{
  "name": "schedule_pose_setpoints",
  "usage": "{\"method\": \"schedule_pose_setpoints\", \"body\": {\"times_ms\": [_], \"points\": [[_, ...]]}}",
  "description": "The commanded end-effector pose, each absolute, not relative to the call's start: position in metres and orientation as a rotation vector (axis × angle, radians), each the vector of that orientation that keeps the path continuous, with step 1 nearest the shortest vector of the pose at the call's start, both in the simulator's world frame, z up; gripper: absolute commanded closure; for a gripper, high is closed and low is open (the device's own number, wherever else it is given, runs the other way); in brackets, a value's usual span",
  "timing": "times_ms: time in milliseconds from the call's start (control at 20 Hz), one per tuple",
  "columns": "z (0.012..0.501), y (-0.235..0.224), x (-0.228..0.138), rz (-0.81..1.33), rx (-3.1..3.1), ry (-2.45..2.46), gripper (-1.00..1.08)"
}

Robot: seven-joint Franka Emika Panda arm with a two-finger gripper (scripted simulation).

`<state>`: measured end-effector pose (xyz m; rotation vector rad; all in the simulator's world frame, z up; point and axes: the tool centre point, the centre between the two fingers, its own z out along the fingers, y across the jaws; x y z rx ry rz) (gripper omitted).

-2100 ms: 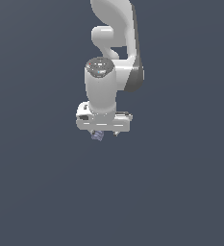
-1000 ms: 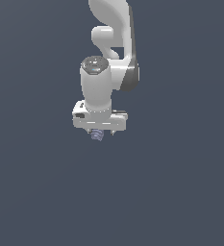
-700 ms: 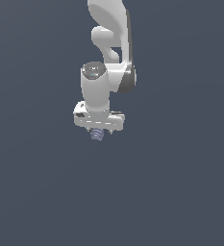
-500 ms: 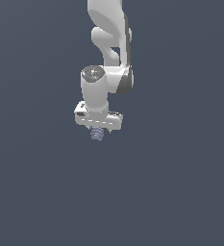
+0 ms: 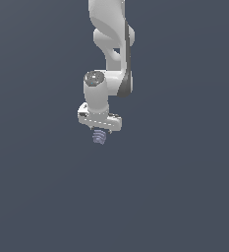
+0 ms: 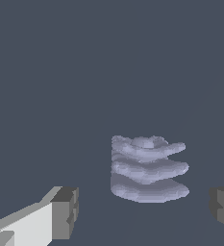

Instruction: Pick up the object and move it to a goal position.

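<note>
A flat, uniform slate-grey ground point(image 5: 185, 197) filled both views from edge to edge; no seam, wall or horizon showed, so floor and backdrop could not be told apart. Nothing else stood on or near it, and nothing lay in the way of the arm.

The white Panda arm point(image 5: 111, 39) came down from the top of the exterior view, its joints stacked one above another, ending in a rounded wrist and the broad flat body of the hand. Below that hung the gripper point(image 5: 100, 134), pointing down.

The object point(image 5: 100, 137), a small pale lavender-blue lump with stacked ridges, sat directly beneath the hand body in the exterior view, in line with the fingers. In the wrist view the object point(image 6: 147, 168) lay between the two grey fingertips point(image 6: 65, 211), with a clear strip of grey ground showing on each side of it. The fingers were spread apart and neither pad touched it. Whether the lump rested on the ground or hung above it could not be told.
</note>
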<state>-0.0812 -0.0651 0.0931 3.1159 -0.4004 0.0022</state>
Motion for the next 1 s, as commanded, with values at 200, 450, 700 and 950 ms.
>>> {"method": "schedule_pose_setpoints", "body": {"times_ms": [200,450,700,950], "points": [[0.090,-0.066,-0.085,0.000,3.114,-0.413,-0.92],[0.078,-0.066,-0.086,0.000,3.114,-0.414,-0.92],[0.054,-0.066,-0.087,0.000,3.114,-0.416,-0.92],[0.041,-0.066,-0.087,0.000,3.114,-0.417,-0.92]]}}
